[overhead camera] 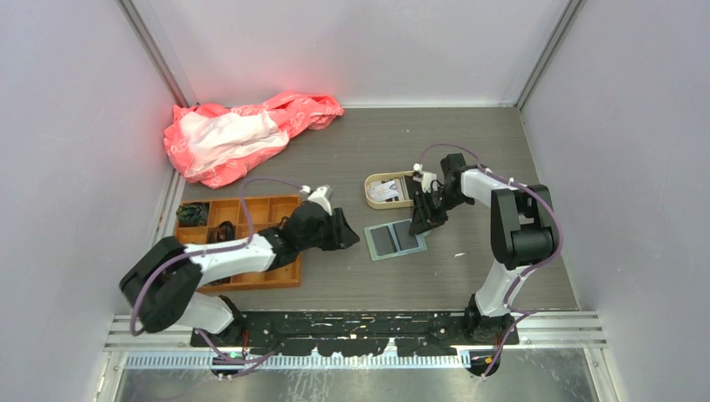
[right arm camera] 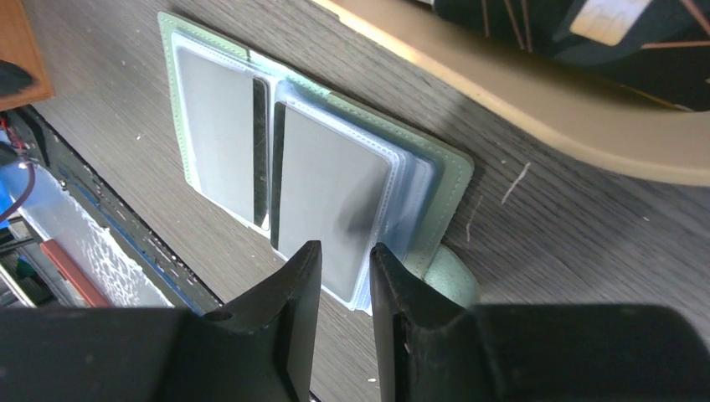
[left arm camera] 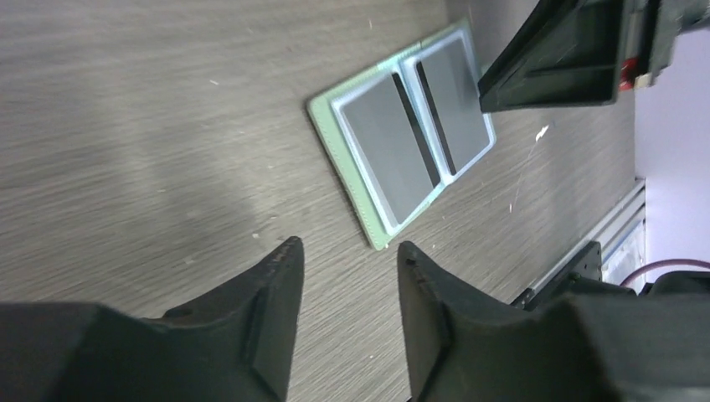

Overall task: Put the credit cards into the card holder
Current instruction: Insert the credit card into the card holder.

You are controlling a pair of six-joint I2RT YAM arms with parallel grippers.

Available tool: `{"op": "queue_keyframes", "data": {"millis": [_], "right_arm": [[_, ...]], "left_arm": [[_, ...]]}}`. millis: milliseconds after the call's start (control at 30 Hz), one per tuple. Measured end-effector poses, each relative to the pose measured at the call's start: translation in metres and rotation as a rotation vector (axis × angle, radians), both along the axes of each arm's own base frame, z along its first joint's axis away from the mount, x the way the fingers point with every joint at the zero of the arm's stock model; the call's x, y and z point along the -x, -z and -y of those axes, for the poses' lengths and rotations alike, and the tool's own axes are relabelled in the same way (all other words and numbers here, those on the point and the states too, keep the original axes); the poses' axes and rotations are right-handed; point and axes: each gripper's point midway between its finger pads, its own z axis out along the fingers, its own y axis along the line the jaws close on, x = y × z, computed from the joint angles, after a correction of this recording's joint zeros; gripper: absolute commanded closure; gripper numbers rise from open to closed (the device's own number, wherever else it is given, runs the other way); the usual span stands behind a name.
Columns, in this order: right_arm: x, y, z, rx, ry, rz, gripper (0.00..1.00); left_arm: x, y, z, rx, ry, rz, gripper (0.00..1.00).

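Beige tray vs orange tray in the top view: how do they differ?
Size: the orange tray is clearly larger than the beige tray.
Shape: the orange tray is square-cornered with several compartments; the beige tray is round-cornered with one well.
Place: the orange tray lies at the left, partly under the left arm; the beige tray lies just beyond the card holder.
Shared: both lie flat on the table, open-topped.
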Motion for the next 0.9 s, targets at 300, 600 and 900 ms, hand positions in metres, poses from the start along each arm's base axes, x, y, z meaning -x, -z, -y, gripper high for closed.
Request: {"op": "queue_keyframes", "data": {"millis": [300,600,900], "right_arm": [[0.004,-0.012,-0.005,-0.099,0.02,-0.039,0.73],[0.006,-0.027,-0.018,-0.232,0.027,-0.08,0.73],[0.008,-0.042,-0.034,-0.367,0.045,-0.138,0.71]], "left_arm": [[0.008,0.031,0.062,0.017,0.139,-0.122,0.67],[0.011,0.03,0.081,0.077,0.178,-0.146,0.66],[0.009,0.025,0.084,0.101,0.176,-0.137,0.7]]}}
